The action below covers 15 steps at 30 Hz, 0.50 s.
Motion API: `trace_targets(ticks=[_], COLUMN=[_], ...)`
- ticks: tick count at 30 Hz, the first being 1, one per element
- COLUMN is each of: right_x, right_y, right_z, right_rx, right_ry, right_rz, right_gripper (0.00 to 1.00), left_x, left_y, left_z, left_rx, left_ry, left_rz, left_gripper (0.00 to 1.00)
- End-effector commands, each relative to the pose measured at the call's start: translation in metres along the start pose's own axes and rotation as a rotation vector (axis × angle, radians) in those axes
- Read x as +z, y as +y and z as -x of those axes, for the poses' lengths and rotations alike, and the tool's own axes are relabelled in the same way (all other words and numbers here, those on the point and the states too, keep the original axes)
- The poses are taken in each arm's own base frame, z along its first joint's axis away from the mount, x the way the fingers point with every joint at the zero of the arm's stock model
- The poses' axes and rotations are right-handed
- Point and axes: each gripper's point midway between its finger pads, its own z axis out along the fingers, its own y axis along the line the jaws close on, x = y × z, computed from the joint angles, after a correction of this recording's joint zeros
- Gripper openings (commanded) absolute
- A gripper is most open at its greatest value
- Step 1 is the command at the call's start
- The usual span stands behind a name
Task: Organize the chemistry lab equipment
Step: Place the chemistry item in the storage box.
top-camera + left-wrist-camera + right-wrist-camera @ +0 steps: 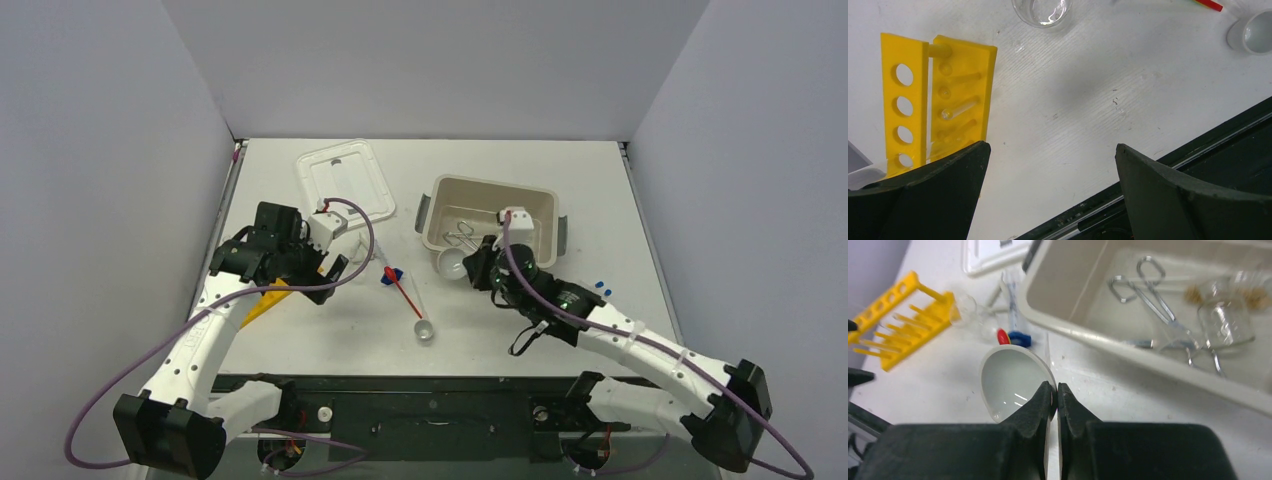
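My right gripper is shut on the rim of a white dish. It holds the dish just outside the near left corner of the beige tub, as the top view shows for the dish. Metal tongs and a clear vial lie in the tub. My left gripper is open and empty over bare table. It is just right of the yellow tube rack, which lies flat with clear test tubes in it. A clear beaker stands beyond it.
A red spatula and a blue cap lie mid-table, with a small white cup near the front edge. The white lid lies at the back left. Small blue caps sit right of the right arm.
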Motion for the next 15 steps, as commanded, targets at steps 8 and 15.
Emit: trace_targets(ticks=[8,15], right_x=[0.016,0.065], right_y=[-0.100,-0.146], right_z=[0.094,0.066], right_rx=[0.075,0.101], right_ry=[0.015,0.137], right_rz=[-0.314,-0.462], right_gripper=[0.00,0.00], left_x=[-0.006,-0.005], left_y=[-0.001,-0.001], left_z=[0.009,0.007], left_rx=[-0.003,-0.003], left_ry=[-0.022,-0.015], left_rz=[-0.003,-0.003], left_gripper=[0.97,0.97])
